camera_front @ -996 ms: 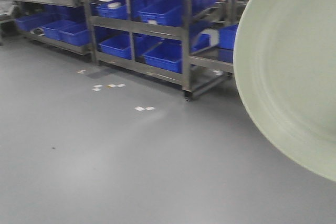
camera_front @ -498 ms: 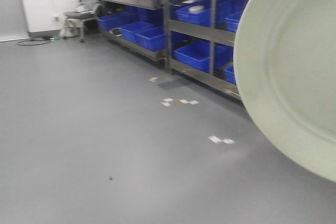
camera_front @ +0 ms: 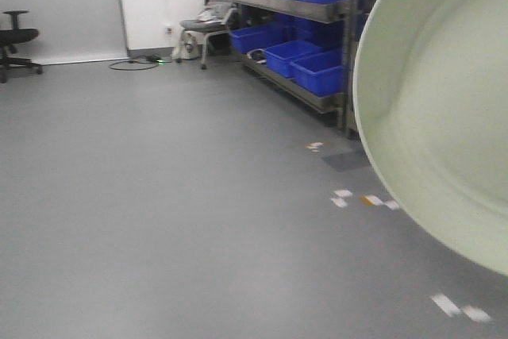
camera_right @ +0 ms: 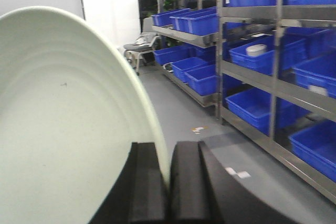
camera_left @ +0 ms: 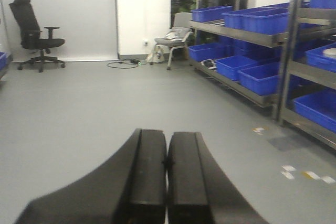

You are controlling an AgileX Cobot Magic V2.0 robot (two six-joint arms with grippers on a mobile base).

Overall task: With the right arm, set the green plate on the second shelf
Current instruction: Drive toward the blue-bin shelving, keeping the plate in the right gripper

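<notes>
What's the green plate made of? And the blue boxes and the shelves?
The green plate looks like matte ceramic, maybe melamine: dull surface, faint rings. The blue boxes look like plastic: even bright color, molded rims. The shelves look like bare metal: grey, slightly shiny.

I see open floor (camera_front: 175, 220) ahead and to my left. The shelves (camera_front: 294, 7) packed with blue bins (camera_front: 317, 73) wall off my right, a chair (camera_front: 202, 29) stands at their far end, and the green plate (camera_front: 444, 117) blocks that side's view.
</notes>
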